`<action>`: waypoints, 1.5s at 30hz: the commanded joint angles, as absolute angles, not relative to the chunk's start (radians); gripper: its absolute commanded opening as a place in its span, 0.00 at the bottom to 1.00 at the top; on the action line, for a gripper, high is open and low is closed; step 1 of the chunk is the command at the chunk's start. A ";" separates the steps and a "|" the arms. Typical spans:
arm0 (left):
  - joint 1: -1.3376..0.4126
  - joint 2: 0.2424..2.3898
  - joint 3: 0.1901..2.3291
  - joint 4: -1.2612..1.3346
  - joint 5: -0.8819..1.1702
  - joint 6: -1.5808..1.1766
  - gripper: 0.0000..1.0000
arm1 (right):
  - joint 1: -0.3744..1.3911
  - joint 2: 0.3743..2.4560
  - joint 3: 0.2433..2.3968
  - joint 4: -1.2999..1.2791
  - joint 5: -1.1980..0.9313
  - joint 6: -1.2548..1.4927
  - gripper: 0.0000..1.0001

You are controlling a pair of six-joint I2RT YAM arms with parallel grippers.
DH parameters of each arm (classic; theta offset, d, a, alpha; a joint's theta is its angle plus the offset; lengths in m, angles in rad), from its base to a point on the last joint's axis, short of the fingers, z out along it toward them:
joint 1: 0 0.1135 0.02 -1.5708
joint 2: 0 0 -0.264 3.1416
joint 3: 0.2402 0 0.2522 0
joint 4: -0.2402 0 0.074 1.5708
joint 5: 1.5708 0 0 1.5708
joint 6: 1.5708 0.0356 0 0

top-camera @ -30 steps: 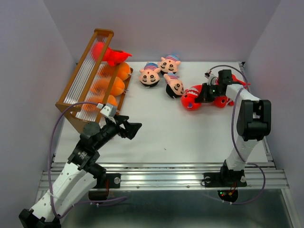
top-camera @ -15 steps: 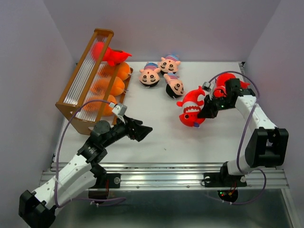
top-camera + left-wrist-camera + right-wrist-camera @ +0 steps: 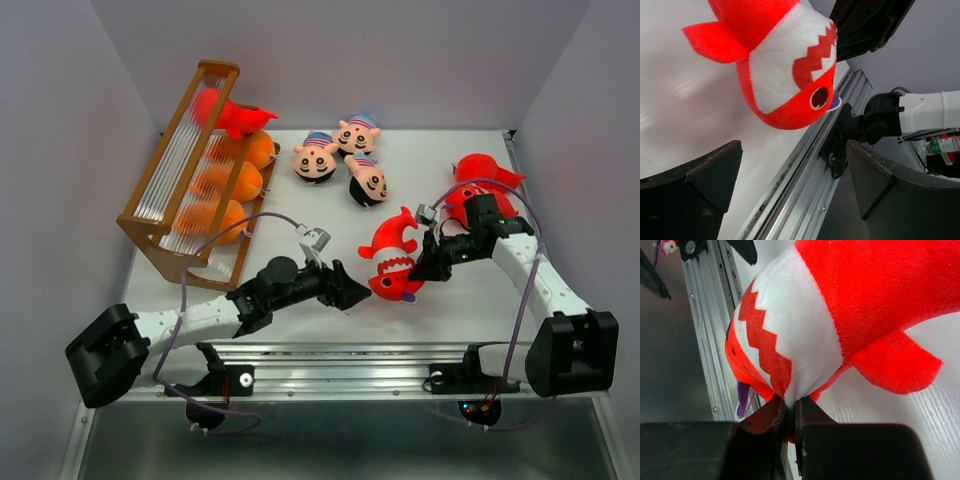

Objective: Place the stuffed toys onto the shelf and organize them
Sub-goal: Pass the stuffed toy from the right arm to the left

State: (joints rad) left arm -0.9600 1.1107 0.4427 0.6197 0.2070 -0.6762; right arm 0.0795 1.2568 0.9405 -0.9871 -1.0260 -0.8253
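Red stuffed toy [image 3: 392, 262], white toothed face, pointed tail up: found near the front edge of the counter [image 3: 300, 230], between the two arms and well apart from the shelf [image 3: 215, 70]. Held by the right pincer [image 3: 790, 409], jaws all but closed on a thin fold of white plush under the mouth; judged a slight hold, easily lost. Whether clear of the counter or brushing it, could not tell. Faced the left pincer [image 3: 350, 293], jaws spread wide and empty, just beside the toy's head.

Step judged: handover from right to left, the shelf standing on the left side. Called for:
- left pincer brought on round the thick of the body, not a fin or the tail;
- jaws closed firmly before any release by the right;
- no tugging against the pinched fold.

Also listed: shelved red toy [image 3: 225, 112] at the shelf's far end; three orange toys [image 3: 238, 182] along the shelf below it; three doll heads [image 3: 316, 160] loose on the far counter; spare red toy [image 3: 480, 172] behind the right arm. More than half judged left to place.
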 commanded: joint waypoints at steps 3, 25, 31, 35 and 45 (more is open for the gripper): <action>-1.051 1.282 0.578 0.811 0.152 -0.713 0.96 | 0.081 1.161 0.881 -0.841 -1.002 -0.741 0.01; -1.127 1.486 0.814 0.762 0.032 -0.614 0.60 | 0.081 1.072 0.896 -0.851 -1.098 -0.644 0.09; -1.127 1.506 0.868 0.721 0.035 -0.552 0.04 | 0.081 1.066 0.919 -0.871 -1.141 -0.640 0.14; -1.120 1.485 0.864 0.687 0.046 -0.526 0.00 | 0.081 1.058 0.930 -0.873 -1.146 -0.638 0.22; -0.896 1.260 0.703 0.585 0.444 -0.647 0.00 | 0.091 0.997 1.014 -0.966 -1.037 -0.828 1.00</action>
